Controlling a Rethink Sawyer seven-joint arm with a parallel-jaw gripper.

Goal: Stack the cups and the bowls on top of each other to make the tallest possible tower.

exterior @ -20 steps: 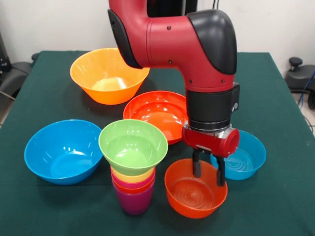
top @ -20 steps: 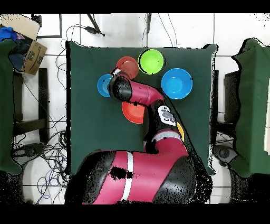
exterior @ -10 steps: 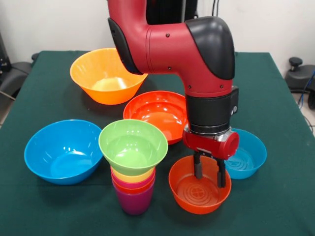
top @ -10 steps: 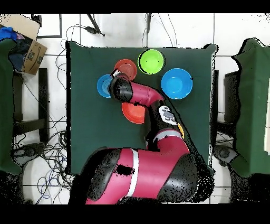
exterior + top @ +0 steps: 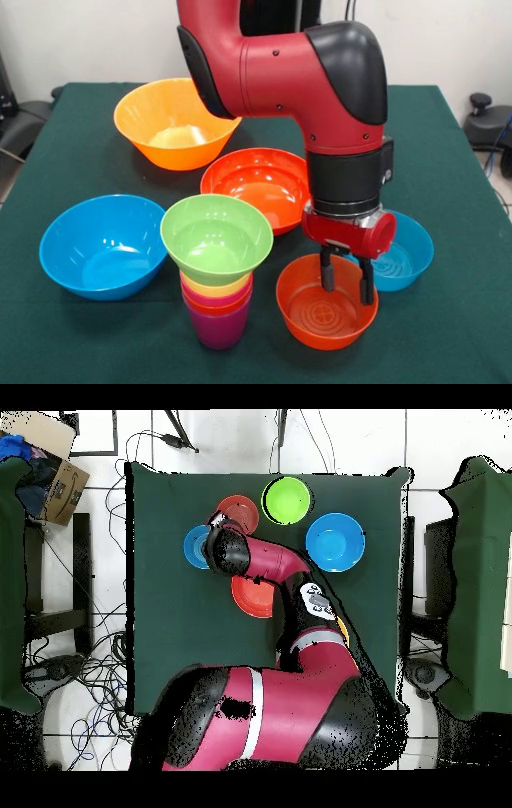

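The tower stands at the table's near edge: a purple cup (image 5: 218,326) at the base, with orange, crimson and yellow rims nested above it. The small green bowl (image 5: 216,236) (image 5: 287,499) sits on top. To its right is the small translucent orange bowl (image 5: 324,310) (image 5: 240,512). My gripper (image 5: 346,284) is wide open, its fingers hanging down into the bowl near the right side. The bowl sits level, at or just above the cloth. In the overhead view the arm hides the gripper.
The small blue bowl (image 5: 402,258) (image 5: 196,546) lies just behind the gripper. The wide red-orange bowl (image 5: 254,184) (image 5: 252,597) is behind the tower, the large blue bowl (image 5: 102,244) (image 5: 335,541) to its left, and the large orange-yellow bowl (image 5: 174,120) at the back.
The small orange bowl has gone from tilted to level. It has shifted slightly right together with my gripper. The tower and the other bowls have not moved.
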